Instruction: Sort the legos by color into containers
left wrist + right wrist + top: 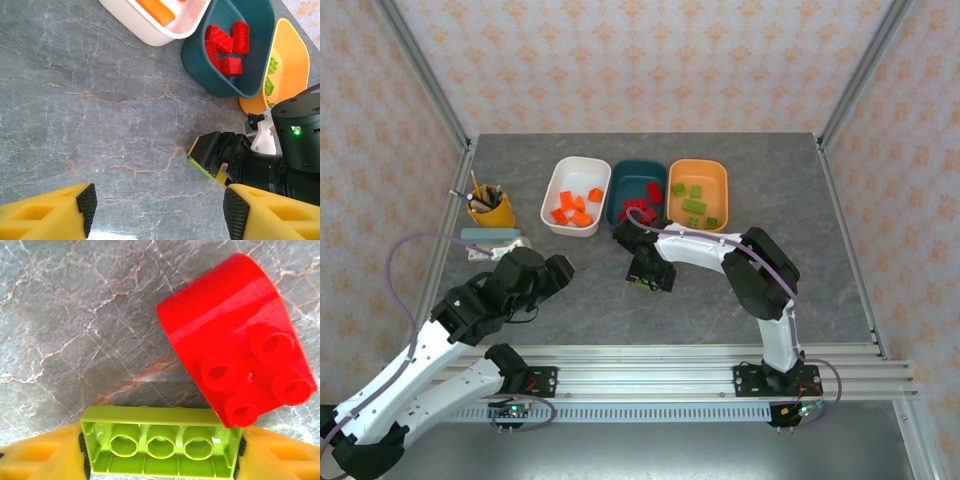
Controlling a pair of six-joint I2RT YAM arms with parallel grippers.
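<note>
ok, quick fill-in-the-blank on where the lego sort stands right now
1. The white tub holds ___ bricks.
2. The red bricks sit in the ___ tub.
3. The brick between the fingers of the right gripper is ___.
4. The loose brick beside it on the table is ___.

Missing words: orange; teal; lime green; red.

A small round yellow cup [492, 212] bristling with pens [480, 189] stands near the left edge of a grey, marble-veined tabletop [720, 300]. Just in front of it, a pale blue oblong bar [490, 234] lies beside a white block [500, 250]. Cream wallpaper panels printed with orange florals [650, 60] and slanting aluminium posts [425, 75] enclose the scene. Ribbed aluminium rails [650, 365] line the near edge.
</note>
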